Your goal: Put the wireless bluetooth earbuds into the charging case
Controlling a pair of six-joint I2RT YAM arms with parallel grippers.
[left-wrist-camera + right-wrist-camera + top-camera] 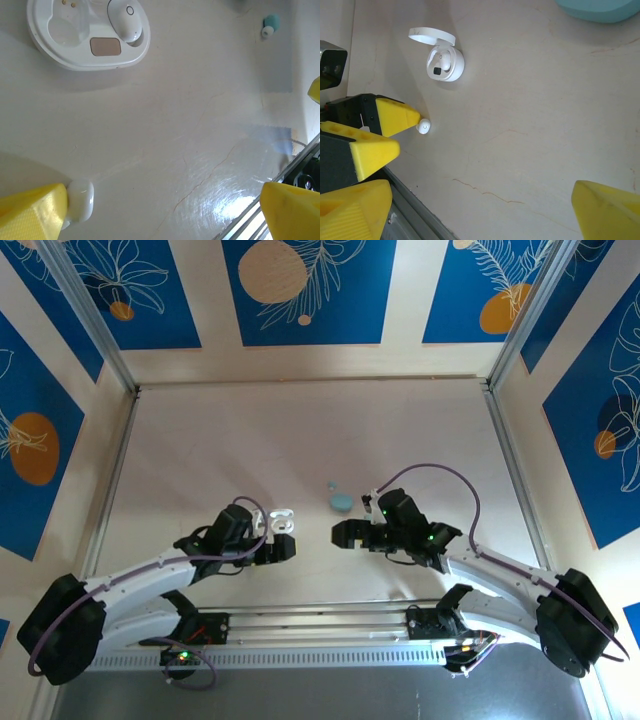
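- left hand (165, 200) is spread wide, holding nothing; a loose white earbud (80, 200) sits on the table (175, 125) right against one fingertip
- second white earbud (127, 20) is seated in the open white case (65, 50)
- right hand (485, 192) is wide apart too, empty

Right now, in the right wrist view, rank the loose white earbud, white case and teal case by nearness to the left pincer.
1. loose white earbud, at the left pincer's fingertip
2. white case, just beyond
3. teal case, top-right corner
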